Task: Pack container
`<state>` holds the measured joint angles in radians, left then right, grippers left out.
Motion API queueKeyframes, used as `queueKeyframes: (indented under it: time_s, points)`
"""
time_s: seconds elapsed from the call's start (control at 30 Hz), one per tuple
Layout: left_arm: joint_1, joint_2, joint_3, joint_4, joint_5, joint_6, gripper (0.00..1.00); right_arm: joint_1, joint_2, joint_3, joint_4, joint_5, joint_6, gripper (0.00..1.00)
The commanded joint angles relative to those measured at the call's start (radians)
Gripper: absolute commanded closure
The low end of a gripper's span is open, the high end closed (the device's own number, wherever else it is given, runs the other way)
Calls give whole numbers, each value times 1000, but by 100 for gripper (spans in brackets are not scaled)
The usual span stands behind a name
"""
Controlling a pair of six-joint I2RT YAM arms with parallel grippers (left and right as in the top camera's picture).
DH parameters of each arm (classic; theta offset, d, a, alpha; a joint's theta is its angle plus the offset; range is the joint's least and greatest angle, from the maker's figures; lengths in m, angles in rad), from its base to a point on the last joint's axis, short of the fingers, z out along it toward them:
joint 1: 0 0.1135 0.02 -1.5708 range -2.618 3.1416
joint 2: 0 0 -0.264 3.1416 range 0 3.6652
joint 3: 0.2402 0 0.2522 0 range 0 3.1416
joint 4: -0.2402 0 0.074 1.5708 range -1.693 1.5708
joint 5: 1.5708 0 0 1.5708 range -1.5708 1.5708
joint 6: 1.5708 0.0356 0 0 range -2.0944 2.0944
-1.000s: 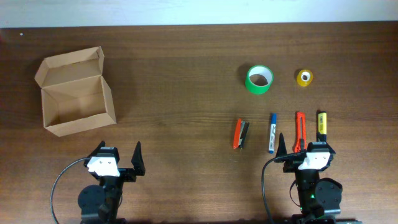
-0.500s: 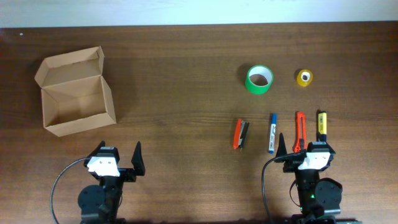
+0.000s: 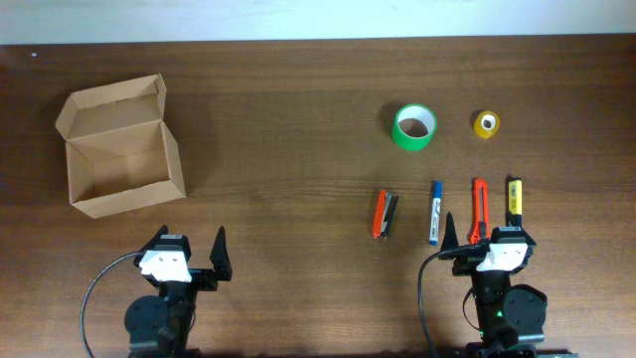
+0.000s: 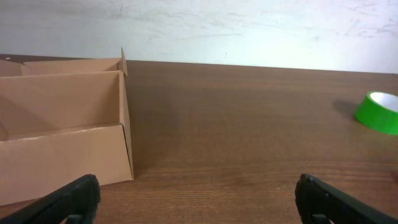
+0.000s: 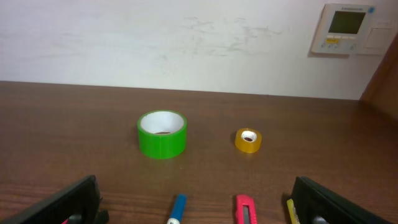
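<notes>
Worktop [image 3: 298, 99] is carrying all items. Container [image 3: 127, 197] is sitting open at far left, flap back, well apart from green tape roll [image 5: 161, 143] and yellow tape roll [image 5: 247, 146]. Left end effector [image 4: 199, 208] and right end effector [image 5: 196, 204] are resting spread wide.

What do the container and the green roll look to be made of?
The container looks like plain tan cardboard: matte, with folded flaps and thin raw edges. The green roll seems to be plastic tape, smooth and slightly shiny on its side, around a pale inner core, probably card.
</notes>
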<state>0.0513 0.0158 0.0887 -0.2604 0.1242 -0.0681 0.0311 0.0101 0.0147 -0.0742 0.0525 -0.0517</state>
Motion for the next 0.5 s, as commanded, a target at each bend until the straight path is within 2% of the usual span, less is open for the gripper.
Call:
queueKeyframes:
  time_s: [0.0,0.37,0.47]
  points:
    - [-5,-11,-6,3,11,2,0,-5,-7,-9,-1,5,8,1]
    - [-5,-11,-6,23,24,-12,0,-5,-1,-9,4,-47,11,1]
    - [-5,42,45,15,69,-16,0,-5,-1,29,-21,-52,203,1]
